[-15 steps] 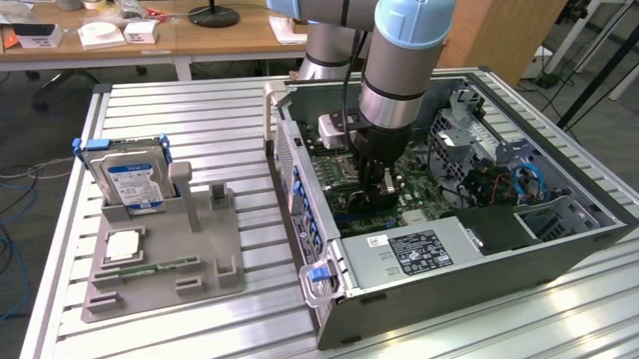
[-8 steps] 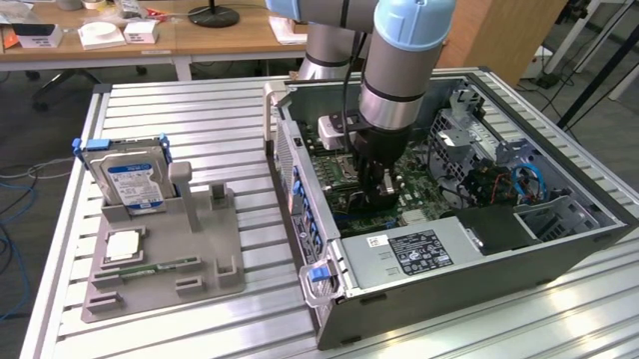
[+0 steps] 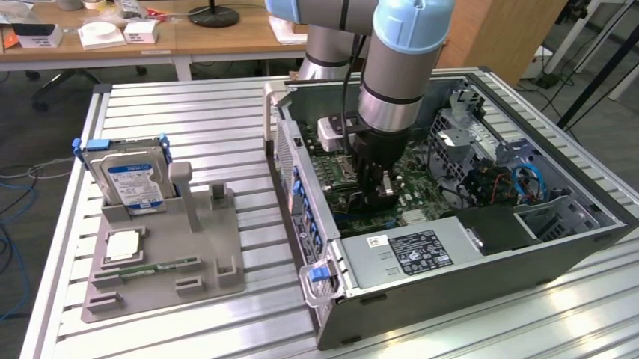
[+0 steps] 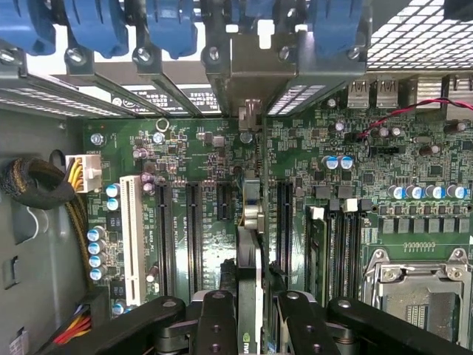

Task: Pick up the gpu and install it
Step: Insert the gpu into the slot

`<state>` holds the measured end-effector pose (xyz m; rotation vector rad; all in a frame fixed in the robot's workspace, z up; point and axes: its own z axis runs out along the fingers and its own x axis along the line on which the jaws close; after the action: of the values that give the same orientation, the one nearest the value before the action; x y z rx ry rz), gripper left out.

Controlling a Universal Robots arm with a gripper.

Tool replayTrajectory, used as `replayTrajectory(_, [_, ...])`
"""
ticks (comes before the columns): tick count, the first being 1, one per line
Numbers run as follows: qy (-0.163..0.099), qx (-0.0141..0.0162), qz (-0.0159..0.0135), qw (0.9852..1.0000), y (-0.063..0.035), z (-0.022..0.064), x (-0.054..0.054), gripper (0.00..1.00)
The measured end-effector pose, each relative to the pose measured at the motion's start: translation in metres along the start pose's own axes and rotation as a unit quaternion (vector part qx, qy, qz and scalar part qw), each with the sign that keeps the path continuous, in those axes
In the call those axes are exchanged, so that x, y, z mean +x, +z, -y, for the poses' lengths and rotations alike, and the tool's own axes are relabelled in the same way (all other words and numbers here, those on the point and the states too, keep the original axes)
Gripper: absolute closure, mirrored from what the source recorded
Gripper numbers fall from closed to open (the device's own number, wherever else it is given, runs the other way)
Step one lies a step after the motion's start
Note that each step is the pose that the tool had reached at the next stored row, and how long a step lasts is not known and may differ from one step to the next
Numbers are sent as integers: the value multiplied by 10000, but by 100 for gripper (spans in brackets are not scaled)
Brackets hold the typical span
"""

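Gripper (image 4: 250, 325) is down inside the open PC case (image 3: 559, 247), black fingers (image 4: 216, 325) partly closed and clamped on both faces of the gpu (image 4: 250, 222), which stands edge-on between them, running straight out from the fingers toward the slot brackets at the case's rear wall. In the wrist view the card sits over the motherboard (image 4: 199, 148), between the black expansion slots (image 4: 194, 222), with the white slot (image 4: 131, 237) further off to one side and the RAM slots (image 4: 336, 244) and CPU socket (image 4: 421, 288) on the other; can't tell if the card's edge is seated in a slot or just above it. In the exterior view the arm (image 3: 399, 67) drops vertically into the case, gripper (image 3: 378, 196) over the board. Outward: the case lies on its side on a slatted aluminium table (image 3: 200, 105). At roughly 9 o'clock from the case in the exterior view is a grey parts holder (image 3: 200, 262) with a blue-labelled hard drive (image 3: 132, 179) standing upright in it. Wooden desks (image 3: 200, 41) with clutter sit at 12 o'clock behind the table.
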<state>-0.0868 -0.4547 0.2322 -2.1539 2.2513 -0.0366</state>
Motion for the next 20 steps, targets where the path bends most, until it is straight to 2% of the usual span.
replayTrajectory(7, [0, 0, 0, 10000, 0, 0, 0, 74])
replayTrajectory(8, [3, 7, 23, 10000, 16, -1, -5, 74])
replayTrajectory(9, [3, 6, 16, 10000, 13, 0, -5, 73])
replayTrajectory(11, [1, 0, 0, 10000, 0, -1, 0, 61])
replayTrajectory(12, [0, 1, 1, 10000, 1, 0, 0, 61])
replayTrajectory(14, [0, 1, 1, 10000, 1, 0, 0, 49])
replayTrajectory(16, [0, 0, 0, 10000, 0, 0, 0, 49])
replayTrajectory(17, [0, 0, -1, 10000, -4, 0, 0, 43])
replayTrajectory(20, [0, 0, 1, 10000, -103, 4, 0, 43])
